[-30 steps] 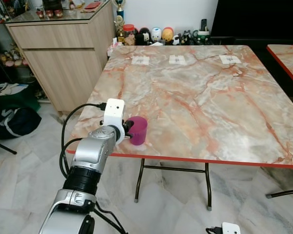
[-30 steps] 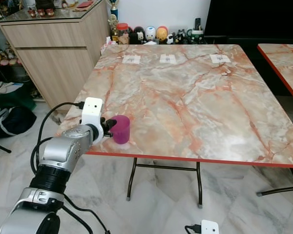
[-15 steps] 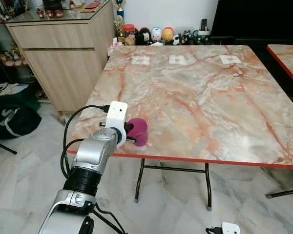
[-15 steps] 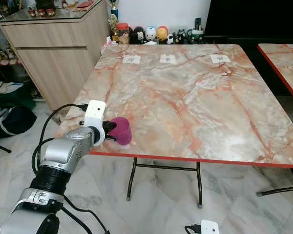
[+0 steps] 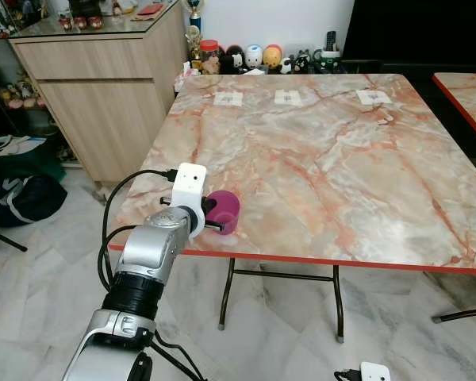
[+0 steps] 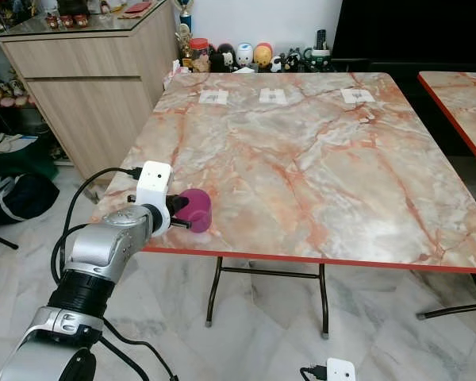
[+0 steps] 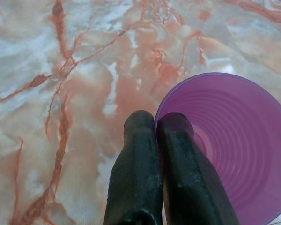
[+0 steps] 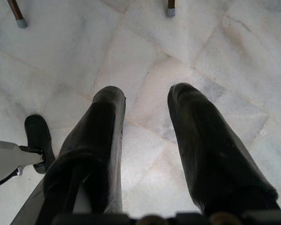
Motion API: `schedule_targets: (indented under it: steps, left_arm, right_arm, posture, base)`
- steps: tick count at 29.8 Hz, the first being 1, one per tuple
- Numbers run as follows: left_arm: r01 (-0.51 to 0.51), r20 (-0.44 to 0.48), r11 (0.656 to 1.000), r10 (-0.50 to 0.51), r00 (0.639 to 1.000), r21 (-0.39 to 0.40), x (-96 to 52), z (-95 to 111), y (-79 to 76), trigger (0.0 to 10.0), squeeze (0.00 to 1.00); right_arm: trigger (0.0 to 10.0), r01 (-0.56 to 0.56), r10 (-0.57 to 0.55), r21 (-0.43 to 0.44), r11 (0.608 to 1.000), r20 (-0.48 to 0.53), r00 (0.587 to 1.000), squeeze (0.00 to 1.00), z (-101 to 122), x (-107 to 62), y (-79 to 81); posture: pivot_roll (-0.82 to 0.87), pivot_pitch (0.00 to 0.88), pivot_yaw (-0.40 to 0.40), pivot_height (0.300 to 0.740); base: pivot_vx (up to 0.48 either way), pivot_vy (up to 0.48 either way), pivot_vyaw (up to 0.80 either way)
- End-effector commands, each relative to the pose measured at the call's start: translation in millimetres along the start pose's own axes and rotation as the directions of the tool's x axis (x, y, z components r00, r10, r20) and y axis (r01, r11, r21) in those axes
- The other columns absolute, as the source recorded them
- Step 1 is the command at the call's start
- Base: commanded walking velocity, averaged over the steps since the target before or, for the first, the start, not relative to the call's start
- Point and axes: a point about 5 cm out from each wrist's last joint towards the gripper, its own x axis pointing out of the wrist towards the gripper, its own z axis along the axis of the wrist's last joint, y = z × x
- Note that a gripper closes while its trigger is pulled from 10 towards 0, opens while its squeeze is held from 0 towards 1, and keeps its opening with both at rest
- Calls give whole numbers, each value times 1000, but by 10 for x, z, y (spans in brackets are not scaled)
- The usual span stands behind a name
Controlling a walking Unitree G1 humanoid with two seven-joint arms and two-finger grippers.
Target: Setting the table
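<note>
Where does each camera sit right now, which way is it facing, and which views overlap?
Left eye view: on the head, looking forward and down over the marble table; the left arm reaches to the purple cup near the table's front edge.
Right eye view: same head, same scene.
Left wrist view: looks along the left gripper, pinched on the cup's rim, one finger inside, above the tabletop.
Right wrist view: looks down along the right gripper, open, at the tiled floor.
Both eyes and the left wrist share the cup and table.
</note>
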Motion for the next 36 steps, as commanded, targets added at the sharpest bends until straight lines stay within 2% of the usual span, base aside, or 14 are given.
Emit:
schedule_targets:
  steps: [1,5,7,10,11,12,13,15,16,17,21,25,32,36]
  left_arm:
    - [-2,21,1000,2,1000,-5,-29,-17,7,0,0]
    - [-26,129,999,31,991,-42,-84,68,62,0,0]
    - [-56,250,996,72,965,-72,-169,156,149,0,0]
    - [-134,360,983,171,917,-125,-296,179,332,0,0]
    - [-145,383,981,185,905,-131,-334,167,381,1725,0]
    - [-159,401,978,200,894,-135,-375,149,431,4745,0]
    - [-214,431,969,247,868,-126,-473,91,561,10000,0]
    - [-243,443,963,270,855,-117,-517,63,617,10000,0]
    - [-313,480,947,311,821,-79,-616,34,728,10000,0]
    - [-336,491,939,327,807,-73,-658,16,770,10000,0]
    - [-404,503,908,402,765,-111,-783,-97,896,10000,0]
    - [-464,479,878,460,748,-119,-759,-162,910,10000,0]
    - [-404,501,909,400,767,-107,-626,-113,760,10000,0]
    - [-408,493,907,404,770,-105,-610,-131,761,10000,0]
  right_arm:
    - [10000,-4,3,-8,1000,-9,1000,0,-9,0,-1]
    - [10000,-2,2,-7,1000,-9,1000,0,-10,-1,-4]
    - [10000,-1,1,-7,1000,-9,1000,0,-13,-2,-7]
    - [10000,-1,1,-6,1000,-9,1000,0,-17,-4,-14]
    - [10000,-1,1,-5,1000,-8,1000,0,-17,-4,-14]
    - [10000,-1,1,-5,1000,-8,1000,0,-17,-4,-16]
    - [10000,-1,1,-4,1000,-6,1000,0,-16,-5,-21]
    - [10000,-1,1,-3,1000,-5,1000,0,-16,-5,-24]
    - [10000,-1,1,-7,1000,-5,1000,0,-14,-5,-30]
    - [10000,-1,1,-7,1000,-5,1000,0,-14,-6,-35]
    - [10000,-1,1,-11,1000,-5,1000,0,-12,-6,-47]
    - [10000,-4,4,-24,1000,-7,1000,0,-9,-5,-50]
    - [10000,-6,6,-13,1000,1,1000,0,-22,-11,-39]
    - [10000,-29,30,-73,997,4,1000,0,-6,-8,-31]
  posture:
    - [64,0,-9,740]
    - [63,0,-8,740]
    - [63,0,-8,740]
    - [64,0,-8,740]
    - [64,0,-8,740]
    - [63,0,-7,740]
    - [66,0,-7,740]
    - [66,0,-7,740]
    - [66,0,-9,740]
    - [66,0,-11,740]
    - [67,0,-17,740]
    - [61,0,-16,740]
    - [42,0,-1,740]
    - [38,0,2,740]
  base:
    - [0,0,0]
    - [0,0,0]
    - [0,0,0]
    - [0,0,0]
    - [0,0,0]
    - [0,0,0]
    - [0,0,0]
    - [0,0,0]
    - [0,0,0]
    - [0,0,0]
    - [0,0,0]
    - [0,0,0]
    - [0,-288,0]
    - [0,-418,400]
